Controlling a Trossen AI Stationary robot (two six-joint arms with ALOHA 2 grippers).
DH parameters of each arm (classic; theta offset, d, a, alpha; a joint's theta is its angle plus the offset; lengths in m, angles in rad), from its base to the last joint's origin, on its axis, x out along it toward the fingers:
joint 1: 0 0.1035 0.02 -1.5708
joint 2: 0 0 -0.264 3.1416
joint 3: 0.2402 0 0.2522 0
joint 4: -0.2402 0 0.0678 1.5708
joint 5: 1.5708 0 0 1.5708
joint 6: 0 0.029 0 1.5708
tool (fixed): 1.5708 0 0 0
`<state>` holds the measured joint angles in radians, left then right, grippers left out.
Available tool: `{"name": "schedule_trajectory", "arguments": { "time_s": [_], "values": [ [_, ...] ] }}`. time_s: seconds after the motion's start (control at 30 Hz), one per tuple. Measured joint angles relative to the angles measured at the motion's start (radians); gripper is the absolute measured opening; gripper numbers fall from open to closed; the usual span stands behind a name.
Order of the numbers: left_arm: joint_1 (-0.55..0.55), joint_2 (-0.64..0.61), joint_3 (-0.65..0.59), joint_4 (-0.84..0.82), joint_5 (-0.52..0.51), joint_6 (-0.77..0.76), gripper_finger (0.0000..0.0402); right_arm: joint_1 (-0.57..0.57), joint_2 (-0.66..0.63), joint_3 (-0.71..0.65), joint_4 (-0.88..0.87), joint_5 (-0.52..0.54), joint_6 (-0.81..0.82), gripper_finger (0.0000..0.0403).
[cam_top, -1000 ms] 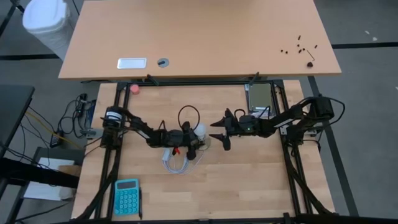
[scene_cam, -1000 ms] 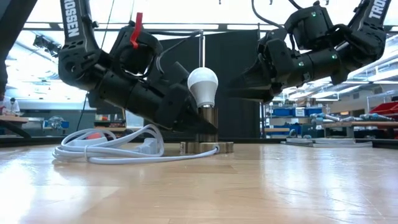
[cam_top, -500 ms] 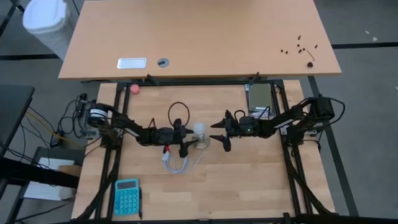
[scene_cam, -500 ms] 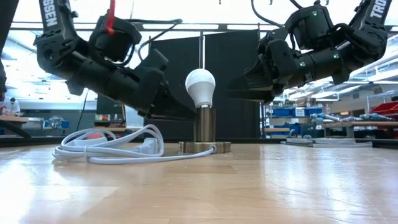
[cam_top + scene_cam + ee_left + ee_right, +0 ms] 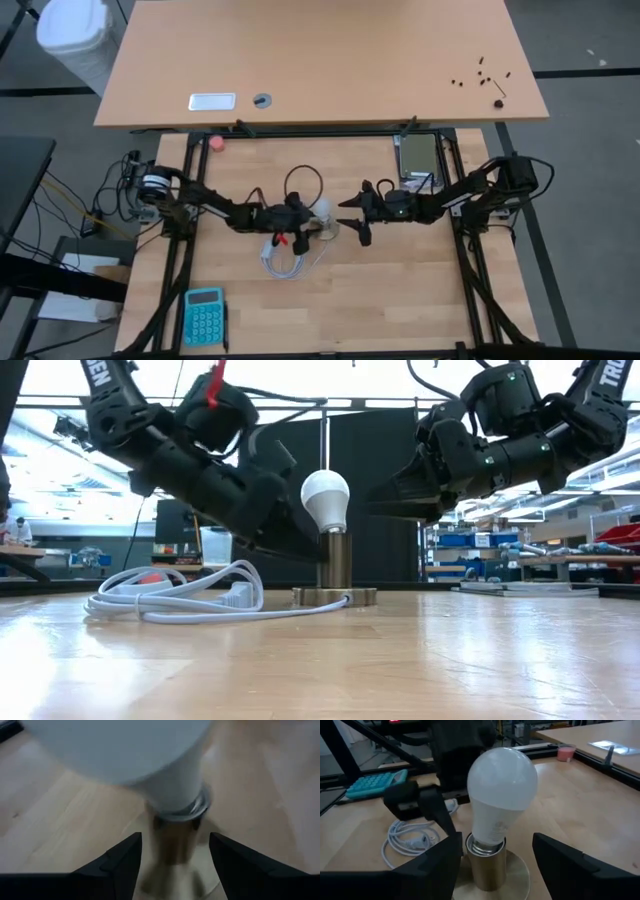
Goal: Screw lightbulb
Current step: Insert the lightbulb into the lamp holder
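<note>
The left gripper (image 5: 305,228) sits low beside the socket (image 5: 335,565), its fingers (image 5: 120,857) spread apart on either side of the brass post without gripping it (the white cord (image 5: 170,598) lies coiled just in front of this arm). Between the two grippers, the lightbulb (image 5: 325,500) stands upright, its base seated in the socket. The right gripper (image 5: 352,213) hovers just beside the lightbulb, fingers (image 5: 562,857) released and apart, touching nothing.
</note>
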<state>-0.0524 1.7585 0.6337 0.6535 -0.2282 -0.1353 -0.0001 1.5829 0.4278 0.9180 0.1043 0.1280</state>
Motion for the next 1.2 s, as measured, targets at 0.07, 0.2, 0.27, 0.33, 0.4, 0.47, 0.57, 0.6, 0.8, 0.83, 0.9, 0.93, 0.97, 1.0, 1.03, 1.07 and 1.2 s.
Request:
{"name": "schedule_trajectory", "arguments": {
  "time_s": [0.07,0.2,0.27,0.33,0.4,0.47,0.57,0.6,0.8,0.83,0.9,0.93,0.97,1.0,1.03,1.07,1.2],
  "values": [
    [0.005,0.007,0.028,-0.053,-0.018,0.026,0.0239,0.005,0.000,0.000,0.000,0.000,0.000,0.0254],
    [0.010,0.009,0.055,-0.053,-0.023,0.054,0.0239,0.016,0.000,0.000,0.001,0.000,0.000,0.0254],
    [0.015,0.009,0.057,-0.057,-0.022,0.054,0.0239,0.020,0.000,0.000,0.001,0.002,0.000,0.0254],
    [0.021,0.009,0.057,-0.054,-0.022,0.053,0.0239,0.024,0.000,0.000,0.001,0.008,0.000,0.0254],
    [0.026,0.011,0.058,-0.052,-0.022,0.053,0.0239,0.026,0.000,0.000,0.001,0.010,-0.007,0.0254],
    [0.029,0.027,0.059,-0.033,-0.022,0.046,0.0239,0.026,0.000,0.000,0.001,0.018,-0.015,0.0254],
    [0.033,0.068,0.062,-0.001,0.007,0.028,0.0239,0.026,0.000,0.000,0.000,0.042,-0.029,0.0254],
    [0.033,0.083,0.068,0.007,0.008,0.026,0.0239,0.026,0.000,0.000,0.001,0.043,-0.032,0.0254],
    [0.033,0.141,0.097,0.071,-0.032,0.039,0.0244,0.027,0.000,0.000,-0.002,0.044,-0.031,0.0254],
    [0.033,0.145,0.097,0.086,-0.043,0.048,0.0248,0.027,-0.001,0.000,-0.005,0.044,-0.028,0.0254],
    [0.033,0.146,0.098,0.107,-0.047,0.054,0.0256,0.027,-0.001,0.000,-0.009,0.044,-0.027,0.0254],
    [0.033,0.146,0.099,0.107,-0.048,0.062,0.0260,0.027,-0.001,0.000,-0.009,0.044,-0.027,0.0254],
    [0.033,0.146,0.099,0.104,-0.050,0.076,0.0261,0.027,-0.001,0.000,-0.010,0.044,-0.027,0.0254],
    [0.033,0.146,0.099,0.098,-0.052,0.077,0.0262,0.027,-0.001,0.000,-0.011,0.044,-0.027,0.0254],
    [0.033,0.147,0.099,0.099,-0.052,0.079,0.0260,0.027,-0.001,0.000,-0.011,0.044,-0.027,0.0254],
    [0.033,0.147,0.098,0.099,-0.052,0.081,0.0256,0.027,-0.001,0.000,-0.011,0.044,-0.029,0.0254],
    [0.033,0.147,0.098,0.096,-0.067,0.083,0.0219,0.027,-0.001,0.000,-0.013,0.044,-0.026,0.0254]
  ]
}}
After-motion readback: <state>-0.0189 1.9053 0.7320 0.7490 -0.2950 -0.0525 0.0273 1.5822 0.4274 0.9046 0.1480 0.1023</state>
